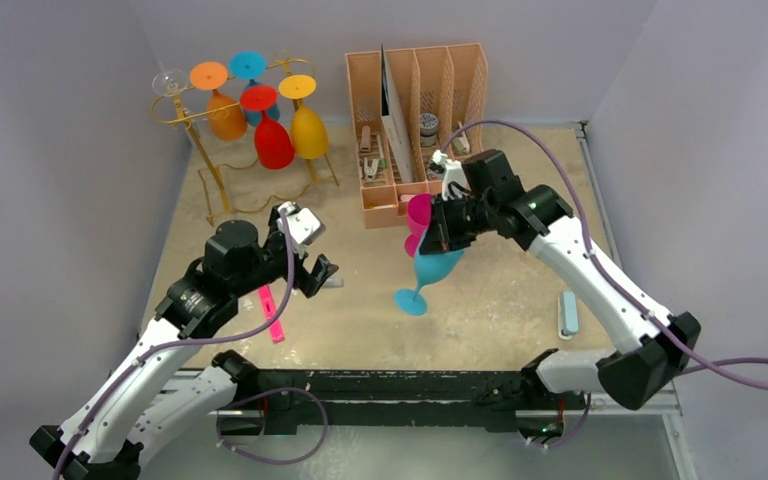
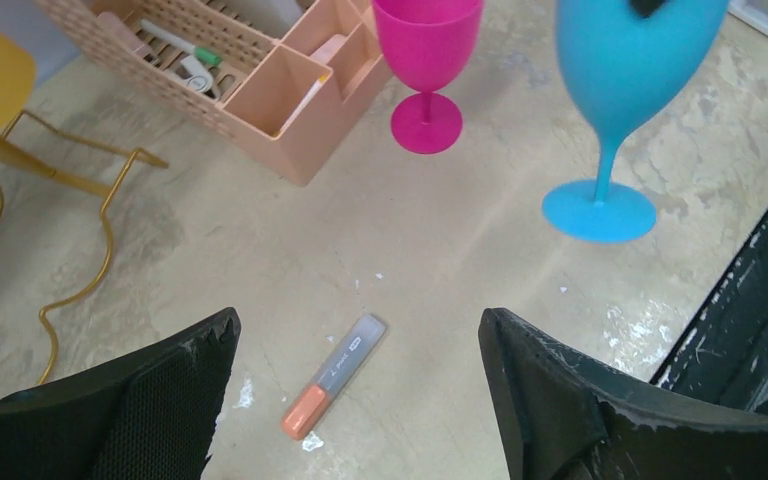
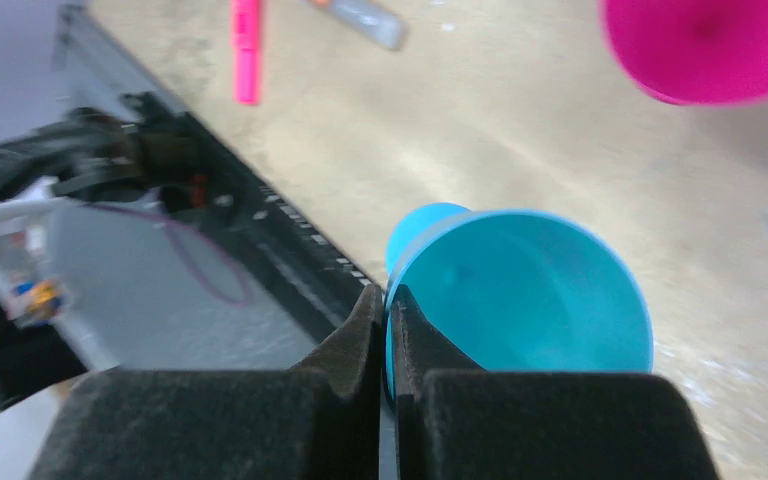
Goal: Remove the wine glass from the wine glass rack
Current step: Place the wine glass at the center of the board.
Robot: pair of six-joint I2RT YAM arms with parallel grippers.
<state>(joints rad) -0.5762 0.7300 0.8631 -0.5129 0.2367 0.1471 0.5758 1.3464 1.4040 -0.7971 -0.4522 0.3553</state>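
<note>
The gold wire wine glass rack [image 1: 210, 170] stands at the far left with orange [image 1: 224, 112], red [image 1: 272, 140], yellow [image 1: 308, 128] and blue [image 1: 248, 68] glasses hanging upside down from it. Its wavy base shows in the left wrist view [image 2: 80, 230]. My right gripper [image 1: 447, 235] [image 3: 387, 300] is shut on the rim of a blue wine glass [image 1: 430, 270] [image 3: 530, 290], held upright and slightly tilted at mid-table. Its foot [image 2: 598, 210] is on or just above the table; I cannot tell which. A pink wine glass [image 1: 418, 215] [image 2: 426, 50] stands just behind it. My left gripper [image 1: 310, 255] [image 2: 358, 328] is open and empty above the table.
A peach desk organiser [image 1: 415, 120] stands at the back centre. A grey and orange marker [image 2: 332, 375] lies under my left gripper. A pink highlighter [image 1: 271, 312] lies near the front left. A pale blue bar [image 1: 567, 313] lies at the right. The black base rail [image 1: 390, 385] runs along the near edge.
</note>
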